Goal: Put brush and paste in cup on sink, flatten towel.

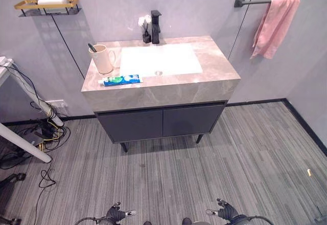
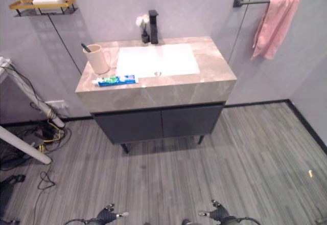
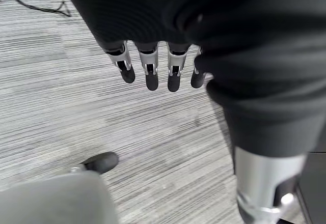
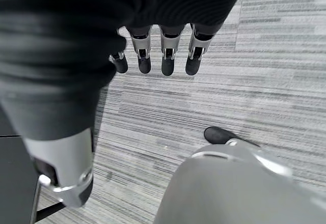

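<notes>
We see the paste (image 1: 122, 80) lying flat on the tabletop (image 1: 204, 84), at its near left edge, just in front of the cup (image 1: 103, 59). The brush (image 1: 92, 47) already stands in the cup, only its dark end showing above the rim. The paste tube looks light and soft, perhaps a little slippery, so we would take it across its middle, not by the cap. The cup seems light and could tip if we push the tube in too hard. The towel (image 1: 275, 24) hangs bunched on the bar (image 1: 251, 1) at the far right; it is limp, and we would pull it by its lower corners.

The left robot hand (image 3: 147, 68) and the right robot hand (image 4: 163, 56) both hang low over the floor, fingers relaxed and holding nothing. The brush head is hidden inside the cup, and we cannot tell how the towel's folds lie behind.
</notes>
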### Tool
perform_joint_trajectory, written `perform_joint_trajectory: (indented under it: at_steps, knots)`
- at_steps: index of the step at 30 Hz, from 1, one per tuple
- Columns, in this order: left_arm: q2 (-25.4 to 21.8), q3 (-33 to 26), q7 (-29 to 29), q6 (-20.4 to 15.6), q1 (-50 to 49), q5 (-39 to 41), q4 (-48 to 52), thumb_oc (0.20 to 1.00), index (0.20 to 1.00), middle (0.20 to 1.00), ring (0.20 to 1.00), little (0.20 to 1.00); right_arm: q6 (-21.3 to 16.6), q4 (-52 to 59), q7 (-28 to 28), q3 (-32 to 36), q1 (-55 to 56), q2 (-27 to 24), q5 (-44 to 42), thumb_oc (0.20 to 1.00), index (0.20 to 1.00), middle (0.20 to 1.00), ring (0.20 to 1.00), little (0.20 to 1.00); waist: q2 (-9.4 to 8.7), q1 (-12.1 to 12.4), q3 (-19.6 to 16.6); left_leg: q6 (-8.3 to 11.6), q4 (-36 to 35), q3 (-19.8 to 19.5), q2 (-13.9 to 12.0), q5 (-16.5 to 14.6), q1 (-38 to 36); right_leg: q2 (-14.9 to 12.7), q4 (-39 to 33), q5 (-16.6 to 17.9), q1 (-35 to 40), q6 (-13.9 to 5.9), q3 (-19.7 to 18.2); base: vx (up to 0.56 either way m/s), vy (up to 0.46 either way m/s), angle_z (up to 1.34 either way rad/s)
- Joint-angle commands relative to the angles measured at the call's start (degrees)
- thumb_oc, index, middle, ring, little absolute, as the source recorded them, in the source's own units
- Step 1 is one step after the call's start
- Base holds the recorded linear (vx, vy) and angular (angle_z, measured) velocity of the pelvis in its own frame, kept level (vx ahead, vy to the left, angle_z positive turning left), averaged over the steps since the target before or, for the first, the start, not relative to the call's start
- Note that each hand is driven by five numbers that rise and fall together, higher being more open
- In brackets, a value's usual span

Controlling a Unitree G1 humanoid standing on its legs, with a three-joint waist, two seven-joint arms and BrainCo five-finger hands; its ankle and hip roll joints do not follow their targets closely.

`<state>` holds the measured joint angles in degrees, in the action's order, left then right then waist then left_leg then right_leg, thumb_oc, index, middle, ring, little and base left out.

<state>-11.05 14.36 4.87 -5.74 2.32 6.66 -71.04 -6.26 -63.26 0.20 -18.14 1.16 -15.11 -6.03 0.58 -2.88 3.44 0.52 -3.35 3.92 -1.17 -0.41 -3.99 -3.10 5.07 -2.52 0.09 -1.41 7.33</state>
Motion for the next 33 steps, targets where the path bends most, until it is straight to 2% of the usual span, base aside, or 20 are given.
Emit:
perform_joint_trajectory:
  at_steps: [1, 6, 9, 14, 15, 16, 17, 25, 33]
  knots:
    - [-1.73, -0.91, 0.85, -1.66, 2.15, -0.40, -1.40, 1.000, 1.000, 1.000, 1.000, 1.000, -2.05, 0.68, -0.39, -1.36, -1.84, 0.52, -1.02, 1.000, 1.000, 1.000, 1.000, 1.000, -2.20, -1.17, -0.10, -0.52, 2.42, 4.79, 0.84, -3.97, -0.62, -4.83, -2.39, 2.15, 1.30, -6.06, -2.88, 0.02, 0.016, -0.04]
    - [-1.65, -1.74, 0.78, -1.63, 1.88, 1.23, -1.77, 1.000, 1.000, 1.000, 1.000, 1.000, -1.81, -0.96, 0.01, -1.09, -1.77, 1.59, -2.70, 1.000, 1.000, 1.000, 1.000, 1.000, -2.07, -1.14, -0.44, -0.53, 0.82, 4.62, 0.81, -3.58, -1.91, -4.72, -2.01, 1.71, 1.65, -6.03, -3.01, 0.01, 0.004, -0.01]
    - [-1.74, -1.81, 0.92, -1.60, 2.02, 1.65, -1.42, 1.000, 1.000, 1.000, 1.000, 1.000, -1.88, 0.72, -0.21, -0.91, -1.85, 1.37, -3.33, 1.000, 1.000, 1.000, 1.000, 1.000, -2.15, -1.15, 0.23, -0.66, 2.13, 4.70, 0.48, -4.14, -1.43, -4.52, 1.07, 0.50, 0.43, -5.95, -2.93, -0.02, -0.004, 0.00]
    - [-1.98, -1.10, 1.50, -2.06, 2.60, 2.36, 0.69, 1.000, 1.000, 1.000, 1.000, 1.000, -1.97, 2.01, -0.57, 0.26, -2.29, 0.19, -4.83, 1.000, 1.000, 1.000, 1.000, 1.000, -2.62, -1.26, 3.10, -0.04, 12.71, 4.05, 0.45, -7.12, 4.06, -5.18, 6.61, -1.48, -2.90, -5.57, -2.57, -0.07, -0.018, 0.05]
    - [-1.98, -1.09, 1.50, -2.05, 2.60, 2.36, 0.70, 1.000, 1.000, 1.000, 1.000, 1.000, -1.97, 2.01, -0.57, 0.26, -2.29, 0.19, -4.83, 1.000, 1.000, 1.000, 1.000, 1.000, -2.60, -1.29, 3.02, -0.04, 12.90, 4.03, 0.43, -7.20, 4.26, -5.17, 6.67, -1.50, -3.02, -5.57, -2.54, -0.30, -0.045, 0.18]
    - [-2.91, 0.94, 2.21, -2.53, 3.95, 3.35, 5.80, 1.000, 1.000, 1.000, 1.000, 1.000, -2.72, 4.73, -1.73, 1.45, -3.99, -1.37, -7.82, 1.000, 1.000, 1.000, 1.000, 1.000, -2.54, -1.65, 6.43, 0.40, 25.63, 3.30, -1.01, -11.39, 12.79, -5.61, 18.22, -5.26, -10.07, -4.83, -2.56, -0.30, -0.051, 0.24]
    - [-3.13, 1.01, 2.44, -2.39, 4.09, 3.01, 6.28, 1.000, 1.000, 1.000, 1.000, 1.000, -2.80, 4.32, -2.21, 2.04, -4.23, -1.34, -8.26, 1.000, 1.000, 1.000, 1.000, 1.000, -2.55, -1.63, 6.65, 0.35, 28.15, 3.53, -1.59, -12.78, 13.77, -5.92, 20.73, -6.09, -11.15, -4.80, -2.23, -0.29, -0.060, 0.59]
    - [-2.70, -0.40, 2.48, -2.53, 3.62, 3.64, 2.22, 1.000, 1.000, 1.000, 1.000, 1.000, -2.88, 0.04, -1.97, 2.48, -3.96, -0.42, -9.40, 1.000, 1.000, 1.000, 1.000, 1.000, -3.08, -1.50, 5.06, 0.32, 25.87, 4.09, -1.82, -12.04, 12.52, -5.13, 18.04, -5.24, -10.25, -4.78, -2.08, 0.01, -0.019, 0.02]
    - [-2.95, -0.83, 2.24, -2.82, 2.81, 3.69, 2.65, 1.000, 1.000, 1.000, 1.000, 1.000, -3.10, 0.60, -1.53, 2.80, -4.03, -0.99, -10.07, 1.000, 1.000, 1.000, 1.000, 1.000, -2.92, -1.15, 4.61, 0.53, 23.15, 3.92, -1.59, -10.81, 11.45, -4.76, 16.06, -4.85, -9.36, -4.76, -1.97, 0.00, -0.001, 0.00]
